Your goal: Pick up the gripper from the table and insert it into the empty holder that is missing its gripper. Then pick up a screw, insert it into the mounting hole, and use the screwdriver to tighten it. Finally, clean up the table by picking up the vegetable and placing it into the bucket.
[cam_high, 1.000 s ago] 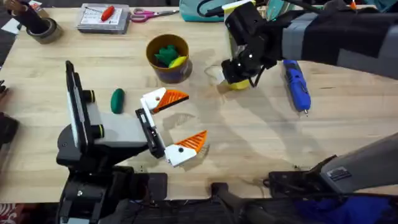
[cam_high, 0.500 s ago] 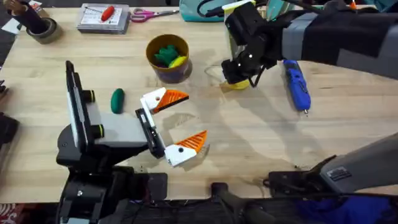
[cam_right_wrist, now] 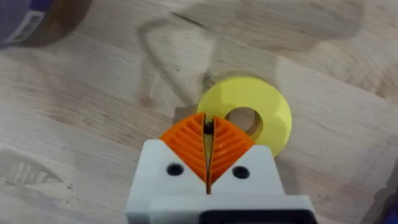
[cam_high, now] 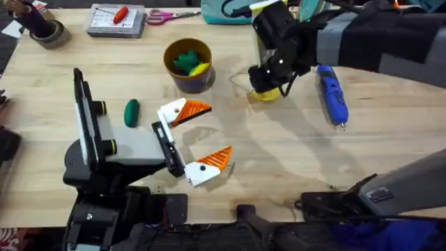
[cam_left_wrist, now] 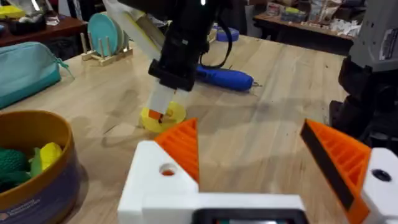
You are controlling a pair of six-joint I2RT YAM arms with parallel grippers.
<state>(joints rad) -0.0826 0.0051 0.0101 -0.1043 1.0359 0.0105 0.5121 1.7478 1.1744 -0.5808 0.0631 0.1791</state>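
- The right gripper point(cam_right_wrist: 208, 138) hangs over a flat yellow ring point(cam_right_wrist: 261, 109) on the table point(cam_high: 279, 160); its orange ribbed fingers point(cam_right_wrist: 186, 143) are clenched together with only a tiny dark spot showing between their tips.
- From above, the right gripper point(cam_high: 268, 78) sits just right of the bucket point(cam_high: 188, 66), with the blue screwdriver point(cam_high: 332, 94) lying near on its other side.
- The left gripper point(cam_high: 198, 136) is held up over the table's middle, its orange fingers point(cam_high: 195, 109) spread wide and released, grasping nothing.
- The dark green vegetable point(cam_high: 131, 112) lies on the table left of the left gripper, well below the bucket.
- The bucket holds a leafy green toy point(cam_high: 185, 59) and a yellow toy point(cam_high: 198, 69); a pale label on its outside point(cam_left_wrist: 28, 200) carries print too small to read.
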